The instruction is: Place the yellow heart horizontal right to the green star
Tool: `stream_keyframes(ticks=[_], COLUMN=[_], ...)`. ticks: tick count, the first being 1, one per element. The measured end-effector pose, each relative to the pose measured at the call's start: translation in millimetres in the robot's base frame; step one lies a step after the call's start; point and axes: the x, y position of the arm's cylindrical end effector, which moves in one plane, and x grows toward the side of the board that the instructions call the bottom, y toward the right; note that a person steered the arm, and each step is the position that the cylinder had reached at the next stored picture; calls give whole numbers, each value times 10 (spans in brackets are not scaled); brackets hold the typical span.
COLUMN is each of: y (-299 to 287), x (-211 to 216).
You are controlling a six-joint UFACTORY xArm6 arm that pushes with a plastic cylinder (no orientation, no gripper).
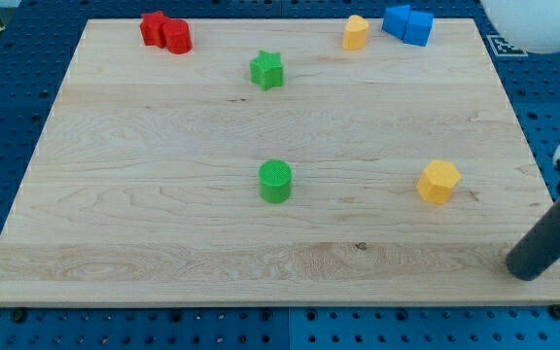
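Observation:
The yellow heart [356,32] sits near the view's top, right of centre. The green star [267,70] lies to its left and a little lower. My tip [525,269] is at the view's bottom right, near the board's right edge, far from both blocks. The nearest block to it is the yellow hexagon [438,181], up and to its left. The tip touches no block.
Two red blocks [166,31] sit together at the top left. Two blue blocks [408,23] sit together at the top right, just right of the yellow heart. A green cylinder [275,182] stands near the board's middle. The wooden board [144,224] rests on a blue perforated base.

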Motion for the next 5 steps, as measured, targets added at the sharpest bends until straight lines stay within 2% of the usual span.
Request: stream_keyframes(ticks=[1, 3, 5], y=[153, 93, -1223], x=[-579, -2213, -3266])
